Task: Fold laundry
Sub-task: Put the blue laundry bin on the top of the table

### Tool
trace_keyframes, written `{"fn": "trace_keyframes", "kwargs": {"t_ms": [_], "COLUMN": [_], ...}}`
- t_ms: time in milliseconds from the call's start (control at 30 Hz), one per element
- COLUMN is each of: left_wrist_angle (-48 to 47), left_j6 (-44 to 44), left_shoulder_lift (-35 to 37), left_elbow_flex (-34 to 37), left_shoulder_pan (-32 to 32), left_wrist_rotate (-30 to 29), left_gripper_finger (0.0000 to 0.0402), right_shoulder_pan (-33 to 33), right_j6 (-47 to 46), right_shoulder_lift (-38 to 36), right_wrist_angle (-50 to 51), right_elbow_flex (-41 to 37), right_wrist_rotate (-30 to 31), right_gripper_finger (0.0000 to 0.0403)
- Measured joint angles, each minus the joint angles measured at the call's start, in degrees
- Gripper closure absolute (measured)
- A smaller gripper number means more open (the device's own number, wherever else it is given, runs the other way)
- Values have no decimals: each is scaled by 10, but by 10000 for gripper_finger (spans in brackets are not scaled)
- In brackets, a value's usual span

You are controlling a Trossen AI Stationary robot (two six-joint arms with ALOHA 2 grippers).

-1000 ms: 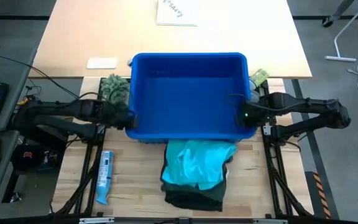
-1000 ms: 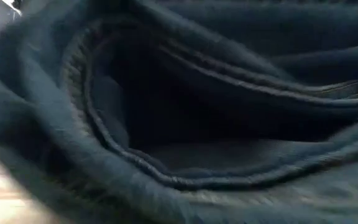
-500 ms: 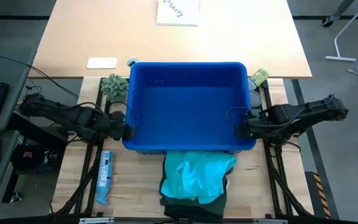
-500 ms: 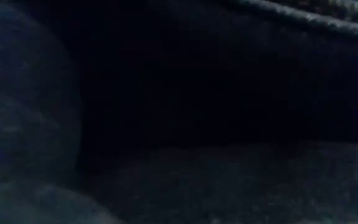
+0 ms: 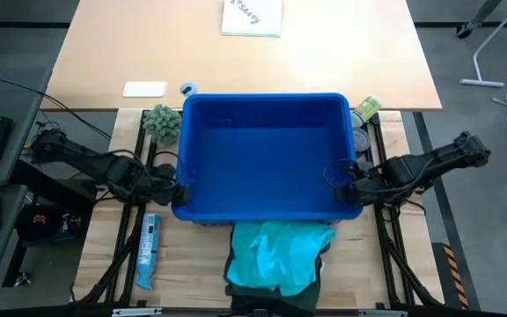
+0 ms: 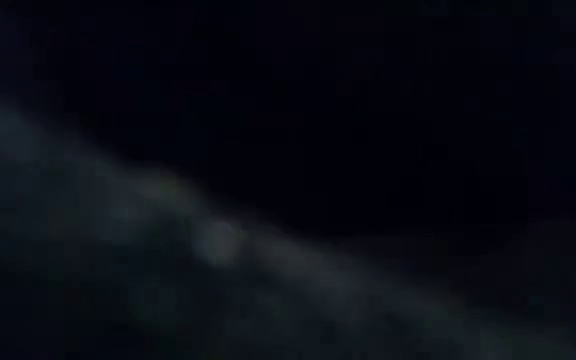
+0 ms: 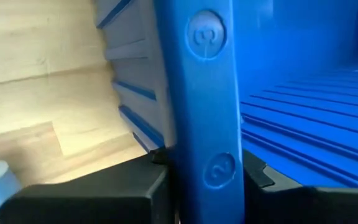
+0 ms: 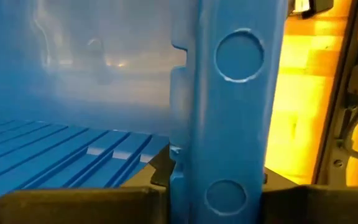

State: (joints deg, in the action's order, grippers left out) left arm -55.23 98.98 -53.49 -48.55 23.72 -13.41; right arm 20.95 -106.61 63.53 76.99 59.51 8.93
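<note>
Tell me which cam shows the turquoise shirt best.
High view: the turquoise shirt lies in full sight atop dark green cloth, just in front of the blue bin. Low view is only dark blur; both wrist views show just bin wall.

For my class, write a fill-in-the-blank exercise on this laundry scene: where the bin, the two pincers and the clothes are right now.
1. The left pincer and right pincer each clamp a side wall of the blue ____.
2. The bin holds ____ clothes.
3. In the high view, a turquoise shirt lies on a dark ____ garment.
4. The laundry sits between the bin and the table's ____ edge.

Missing words: bin; no; green; near
</note>
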Motion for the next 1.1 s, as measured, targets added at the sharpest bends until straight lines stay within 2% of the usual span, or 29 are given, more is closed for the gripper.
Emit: {"fn": "trace_keyframes", "kwargs": {"t_ms": [267, 333, 400, 500, 600, 867, 1100], "left_wrist_angle": [-28, -38, -54, -62, -68, -46, -65], "left_j6": [20, 13, -14, -59, -81, -118, -171], "left_shoulder_lift": [1, 1, 2, 3, 4, 9, 18], "left_elbow_flex": [-6, -7, -7, -7, -7, -9, -22], "left_shoulder_pan": [0, -4, -11, -34, -63, -102, -143], "left_wrist_rotate": [0, -11, -31, -49, -55, -11, -61], "left_gripper_finger": [347, 334, 303, 262, 242, 235, 234], "right_shoulder_pan": [1, -2, -9, -23, -37, -45, -51], "right_j6": [-9, -12, -15, -19, -22, 8, 6], "right_shoulder_lift": [1, 1, 0, 1, 0, 0, 0], "right_wrist_angle": [-19, -16, -8, 9, 7, -27, 14], "right_elbow_flex": [0, 0, 0, 0, 0, 0, 0], "right_wrist_rotate": [7, 19, 34, 47, 51, 45, 72], "right_gripper_finger": [344, 345, 340, 296, 259, 240, 239]}}
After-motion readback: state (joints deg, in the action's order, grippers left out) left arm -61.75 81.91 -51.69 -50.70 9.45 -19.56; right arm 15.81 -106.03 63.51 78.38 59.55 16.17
